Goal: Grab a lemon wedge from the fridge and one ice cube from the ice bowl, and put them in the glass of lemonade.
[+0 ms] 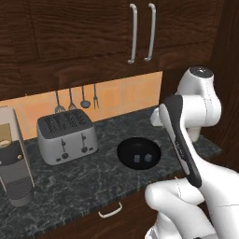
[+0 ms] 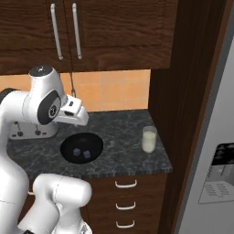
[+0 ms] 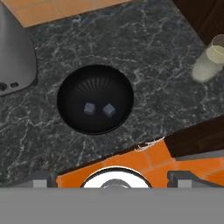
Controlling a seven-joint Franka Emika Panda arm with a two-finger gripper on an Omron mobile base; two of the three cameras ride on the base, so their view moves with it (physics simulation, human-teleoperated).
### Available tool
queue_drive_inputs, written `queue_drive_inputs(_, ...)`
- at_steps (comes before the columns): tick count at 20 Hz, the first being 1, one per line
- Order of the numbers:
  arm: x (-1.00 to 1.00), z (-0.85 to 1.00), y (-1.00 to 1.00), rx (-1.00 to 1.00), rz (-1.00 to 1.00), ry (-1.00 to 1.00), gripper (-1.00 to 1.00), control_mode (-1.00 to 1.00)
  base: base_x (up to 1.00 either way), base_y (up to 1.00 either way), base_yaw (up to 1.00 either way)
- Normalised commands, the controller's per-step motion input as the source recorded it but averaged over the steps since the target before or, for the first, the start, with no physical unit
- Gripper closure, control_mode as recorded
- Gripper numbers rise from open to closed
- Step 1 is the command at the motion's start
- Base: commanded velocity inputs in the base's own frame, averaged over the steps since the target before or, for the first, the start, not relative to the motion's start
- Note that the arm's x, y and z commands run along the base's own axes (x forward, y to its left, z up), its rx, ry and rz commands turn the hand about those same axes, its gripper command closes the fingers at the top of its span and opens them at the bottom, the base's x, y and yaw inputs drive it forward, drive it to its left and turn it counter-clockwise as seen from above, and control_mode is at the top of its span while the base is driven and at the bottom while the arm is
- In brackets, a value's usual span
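The gripper (image 3: 112, 181) hangs high over the counter (image 3: 166, 61) with its jaws wide apart and nothing between them; its two finger tips (image 3: 42, 178) sit at the bottom corners of the hand view.

Centre-left in that view lies the ice bowl (image 3: 70, 83), round and black, with two ice cubes (image 3: 89, 109) side by side but apart near its middle. One cube is left of centre, the other (image 3: 109, 110) just right of it, and both are well clear of the bowl's wall. Bare dark stone surrounds the bowl on all sides.

The glass (image 3: 209, 63) stands at the right edge of the hand view, well apart from the bowl, close to the dark wood panel in the upper right corner. The toaster (image 3: 15, 57) fills the upper left edge, near the bowl but not touching it.

In the right base view the glass (image 2: 148, 139) stands right of centre, near the counter's right end, with open stone between it and the bowl (image 2: 81, 147). The fridge (image 2: 215, 151) takes the right edge. Its dispenser panel (image 2: 219, 171) is at lower right.

In the left base view the bowl (image 1: 138, 153) is at centre, near the counter's front edge, and the toaster (image 1: 66, 136) is to its left.

The lemon wedge is not visible.
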Motion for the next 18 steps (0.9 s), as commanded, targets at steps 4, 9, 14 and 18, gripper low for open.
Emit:
queue_drive_inputs(4,0.05,-0.72,0.04,0.0,0.0,0.25,-1.0,-1.0,0.0,0.0,0.0)
queue_drive_inputs(9,0.31,-0.71,0.01,0.0,0.01,0.2,-1.0,-1.0,0.0,0.0,0.0)
queue_drive_inputs(14,0.35,-0.67,0.0,0.0,-0.01,-0.08,-1.0,-1.0,0.0,0.0,0.0)
queue_drive_inputs(18,0.63,-0.61,0.24,0.0,0.0,-0.16,-1.0,-1.0,0.0,0.0,0.0)
